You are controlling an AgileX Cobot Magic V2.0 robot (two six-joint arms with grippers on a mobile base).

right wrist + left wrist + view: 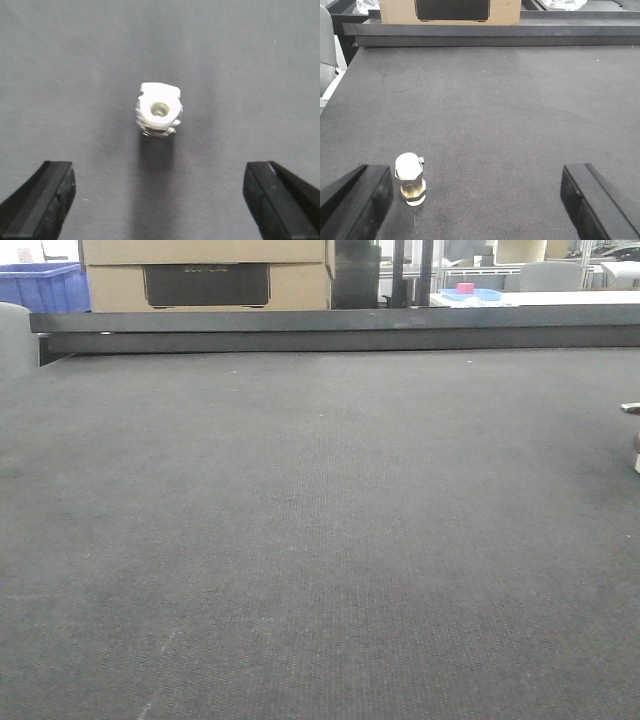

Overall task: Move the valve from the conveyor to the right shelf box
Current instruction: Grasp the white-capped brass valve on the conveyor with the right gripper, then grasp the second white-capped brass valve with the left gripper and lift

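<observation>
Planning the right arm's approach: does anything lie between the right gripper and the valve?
Nothing. In the right wrist view, only bare conveyor lies between the open right gripper and the valve.

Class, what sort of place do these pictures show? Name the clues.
Probably a warehouse or factory floor: a wide conveyor belt, cardboard boxes stacked behind it, and a blue crate.

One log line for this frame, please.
phase: pre-grasp | right gripper: open, lined up on valve | left gripper: open, empty | valve: upright on conveyor, ungrasped
</observation>
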